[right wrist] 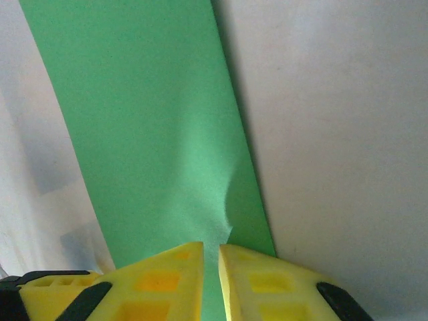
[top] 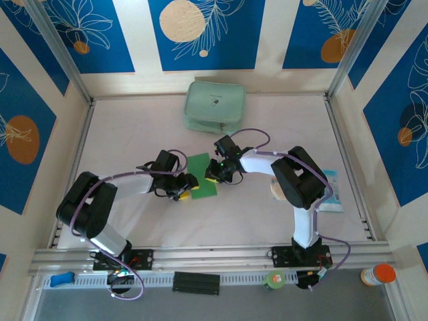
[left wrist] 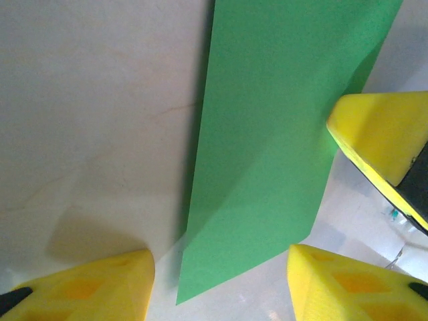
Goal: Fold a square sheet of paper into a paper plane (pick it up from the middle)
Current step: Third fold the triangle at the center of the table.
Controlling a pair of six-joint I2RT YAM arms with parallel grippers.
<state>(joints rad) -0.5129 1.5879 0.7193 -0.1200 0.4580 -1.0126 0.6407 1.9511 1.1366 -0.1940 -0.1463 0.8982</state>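
Tabletop (right wrist: pixel 348 134) bears the green sheet (right wrist: pixel 154 134), pinched by right fingers (right wrist: pixel 167 284) (top cropped)

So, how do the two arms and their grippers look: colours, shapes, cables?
Both the left arm and the right arm have white links and bulky black joints. A lilac cable loops along each. The left gripper and right gripper carry wedge-shaped yellow fingers with square recesses and black backing.

on the table (top: pixel 134 134) the square sheet of paper (top: pixel 200 176) lies between left gripper (top: pixel 186 188) and right gripper (top: pixel 213 178), pouch (top: pixel 215 105) behind it.
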